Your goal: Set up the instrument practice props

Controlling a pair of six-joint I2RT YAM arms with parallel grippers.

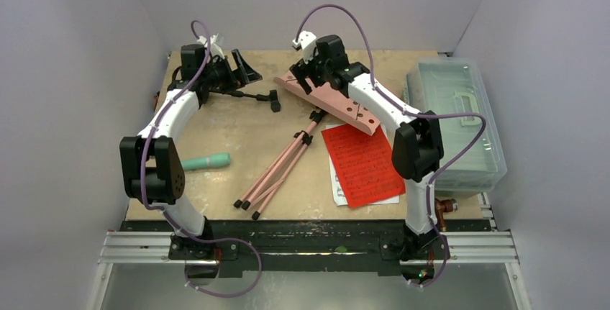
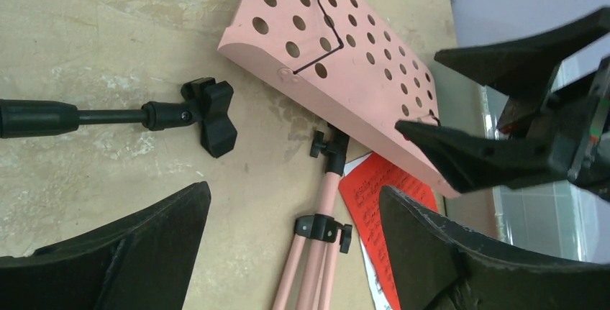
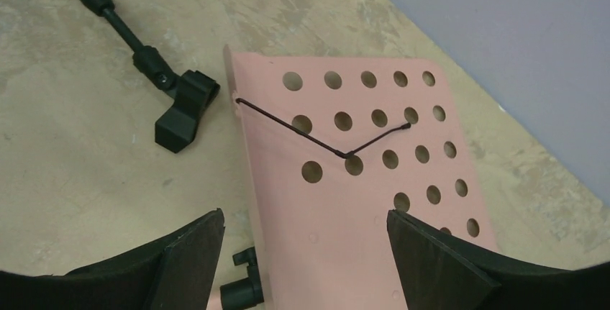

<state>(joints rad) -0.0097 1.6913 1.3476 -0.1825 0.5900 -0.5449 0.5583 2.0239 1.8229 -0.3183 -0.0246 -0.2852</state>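
The pink perforated music stand lies flat on the table, its desk (image 1: 338,101) at the back middle and its folded tripod legs (image 1: 277,170) pointing to the front. My right gripper (image 1: 308,74) is open just above the desk's far end (image 3: 360,180), holding nothing. My left gripper (image 1: 241,67) is open and empty at the back left, above the black stand's rod (image 2: 72,116) and clip (image 2: 212,117); its round base is hidden. A red sheet-music page (image 1: 363,162) lies on a white page (image 1: 337,184) at right. The teal tube (image 1: 206,161) lies at left, partly behind my left arm.
A clear plastic lidded box (image 1: 453,119) stands along the table's right edge. Grey walls close in the back and both sides. The right arm's elbow (image 1: 417,148) hangs over the pages' right edge.
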